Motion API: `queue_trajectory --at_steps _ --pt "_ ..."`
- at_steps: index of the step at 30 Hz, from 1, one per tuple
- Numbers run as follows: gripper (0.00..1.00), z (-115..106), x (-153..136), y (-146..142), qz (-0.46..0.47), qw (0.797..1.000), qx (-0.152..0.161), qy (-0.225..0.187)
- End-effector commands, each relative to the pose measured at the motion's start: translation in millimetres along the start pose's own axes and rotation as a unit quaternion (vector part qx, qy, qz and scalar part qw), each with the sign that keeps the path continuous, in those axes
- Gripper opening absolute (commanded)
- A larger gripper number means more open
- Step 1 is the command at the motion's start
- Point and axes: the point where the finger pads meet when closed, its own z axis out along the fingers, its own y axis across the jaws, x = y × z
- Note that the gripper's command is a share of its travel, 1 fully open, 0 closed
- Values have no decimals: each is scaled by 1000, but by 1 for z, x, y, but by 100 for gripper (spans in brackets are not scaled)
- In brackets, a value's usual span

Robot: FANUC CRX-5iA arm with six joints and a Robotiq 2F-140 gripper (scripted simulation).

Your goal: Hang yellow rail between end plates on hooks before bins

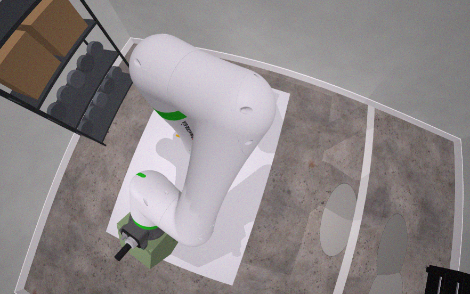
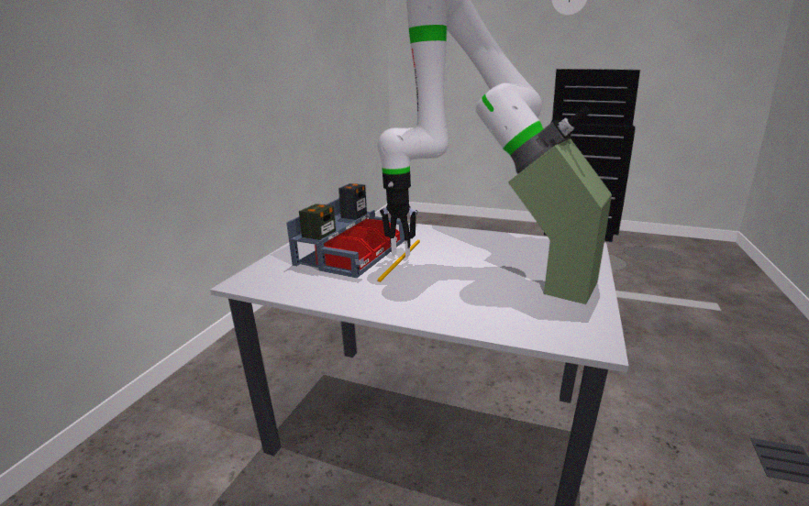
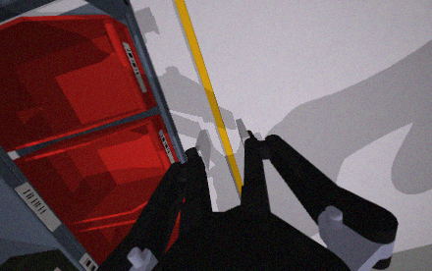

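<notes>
Top view: white arm (image 1: 208,138) spanned a white table (image 1: 266,152), hiding the claw and all but a small bit of the rail. Mounted on a green block (image 1: 157,254). Black lettering on the forearm too small to read. Speckled concrete floor (image 1: 408,166); dark shelf unit (image 1: 100,25) with brown boxes (image 1: 27,65).

Exterior view: claw (image 2: 401,234) pointed down at the table (image 2: 453,322), directly over the far part of a thin yellow rail (image 2: 398,260). Lay flat on the tabletop, just in front of the red bins (image 2: 351,247). Two dark boxes (image 2: 317,220) stood atop the grey bin frame (image 2: 293,241); their white labels unreadable.

Wrist view: straight, slim rail (image 3: 208,93) ran between the two black fingers, which stood partly open, apart from it, gripping nothing. Glossy red bins (image 3: 83,88) lay to the left; label strips illegible.
</notes>
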Motion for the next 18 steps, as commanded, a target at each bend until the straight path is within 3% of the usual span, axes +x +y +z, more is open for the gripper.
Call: queue_trajectory --at_steps 1,18 --pt "30 0 0 0 0 1000 12 -9" --pt "30 0 0 0 0 1000 12 -9"
